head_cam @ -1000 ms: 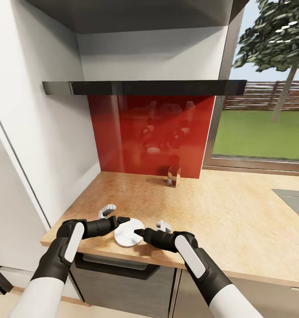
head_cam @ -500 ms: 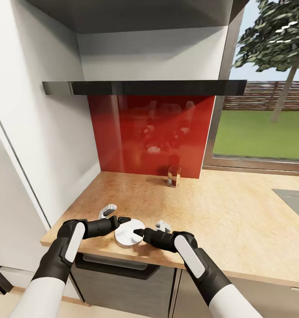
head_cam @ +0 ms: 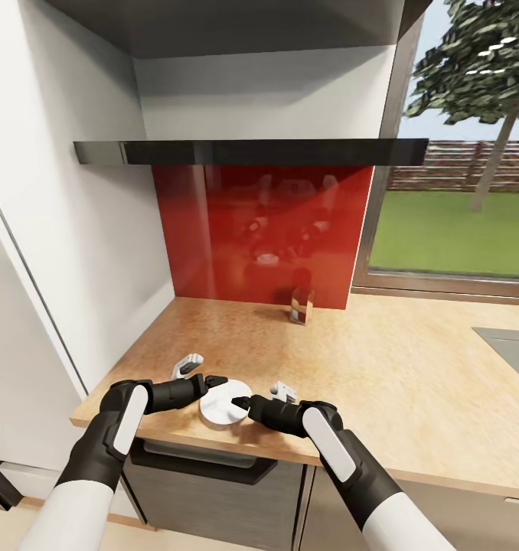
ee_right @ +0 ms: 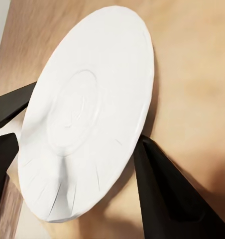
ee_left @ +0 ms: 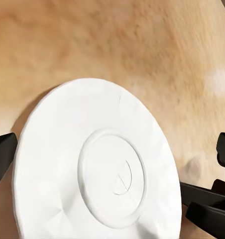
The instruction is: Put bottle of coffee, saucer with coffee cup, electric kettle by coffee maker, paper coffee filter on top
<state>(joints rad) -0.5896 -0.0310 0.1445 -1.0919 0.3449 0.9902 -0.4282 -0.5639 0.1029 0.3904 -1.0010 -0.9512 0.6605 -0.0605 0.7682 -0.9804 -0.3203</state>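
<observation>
Now, counter (head_cam: 412,398): my judgement is that the plate should travel low over this top, so a slip costs little. It is a matte, mottled beige wood-grain slab with a brown front lip, flat and bare around my hands.

Saucer (head_cam: 223,407): it sits near the counter's front edge, between my two grippers, and seems tipped up rather than lying flat. Both wrist views face a raised ring and shallow dish form, though I cannot tell which face that is. It is thin, round, hard and smooth white, so the rim is the only hold. I would pinch squarely across it and level the plate before carrying.

Left gripper (head_cam: 213,380): spread wide, and the plate lies between my fingers (ee_left: 0,159). One black tip is at the rim; the other looks clear of it. I should close slowly and centred.

Right gripper (head_cam: 239,401): at the rim's opposite side. A tapered black finger (ee_right: 167,199) lies against the edge, but I cannot tell whether I am clamped. The fingers are slick, wedge-shaped plastic, so a glancing grip could skate off.

White pieces (head_cam: 187,366): the small curved bits on either side of the plate are parts of my own grippers.
</observation>
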